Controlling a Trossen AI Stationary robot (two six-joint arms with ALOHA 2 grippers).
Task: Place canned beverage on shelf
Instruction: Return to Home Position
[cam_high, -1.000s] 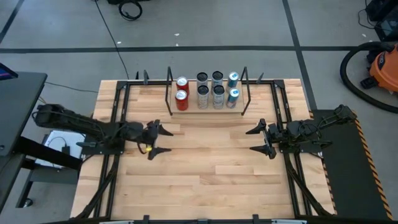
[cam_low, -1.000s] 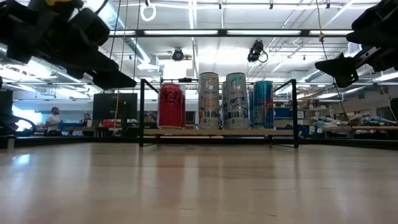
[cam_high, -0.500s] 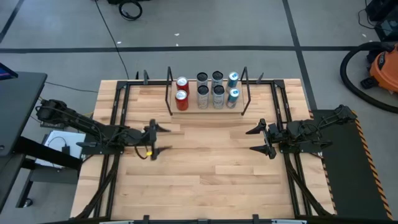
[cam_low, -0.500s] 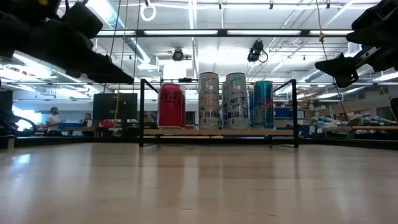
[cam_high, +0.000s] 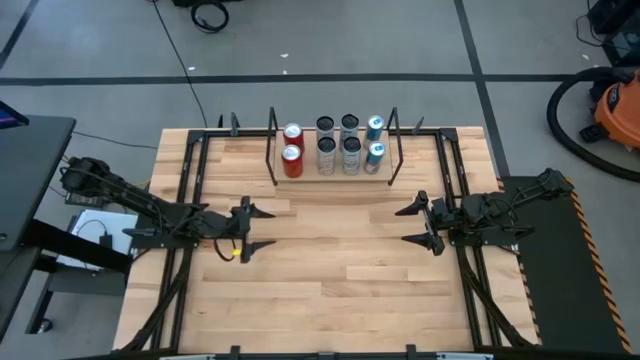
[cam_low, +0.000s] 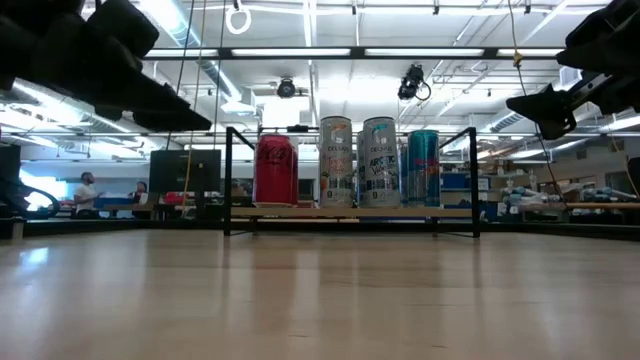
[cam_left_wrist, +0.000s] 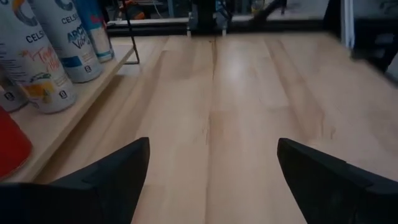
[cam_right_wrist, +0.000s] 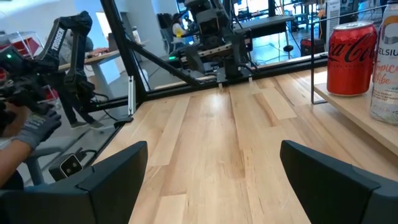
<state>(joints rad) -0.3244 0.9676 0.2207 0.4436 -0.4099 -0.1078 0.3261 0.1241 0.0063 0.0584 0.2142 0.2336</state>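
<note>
High view puts the shelf (cam_high: 310, 178) at the middle of the table's (cam_high: 330, 300) far edge, its long axis running along that edge. Eight cans stand on it in two rows of four: the red cans (cam_high: 292, 160) at its left end, the light blue cans (cam_high: 374, 152) at its right end, the grey-topped cans (cam_high: 326, 152) between. Every place looks filled, so I judge the placing done and only the retreat to rest left. The left gripper (cam_high: 262, 227) hangs over the table on the near side of the shelf, toward the left edge, near the shelf's left end but apart from it. Its fingers are spread wide and hold nothing; the left wrist view shows bare wood between them and the cans off to one side. The right gripper (cam_high: 402, 226) mirrors it toward the right edge, fingers equally wide and empty, pointing inward across the table at the left one. Neither is noticeably nearer the shelf. What matters for the coming move is that the shelf lies to the far side of both pairs of fingers, not ahead of them. A pull-back toward the table's left edge should therefore run parallel to the shelf's long axis, away from the red cans, crossing no can.
</note>
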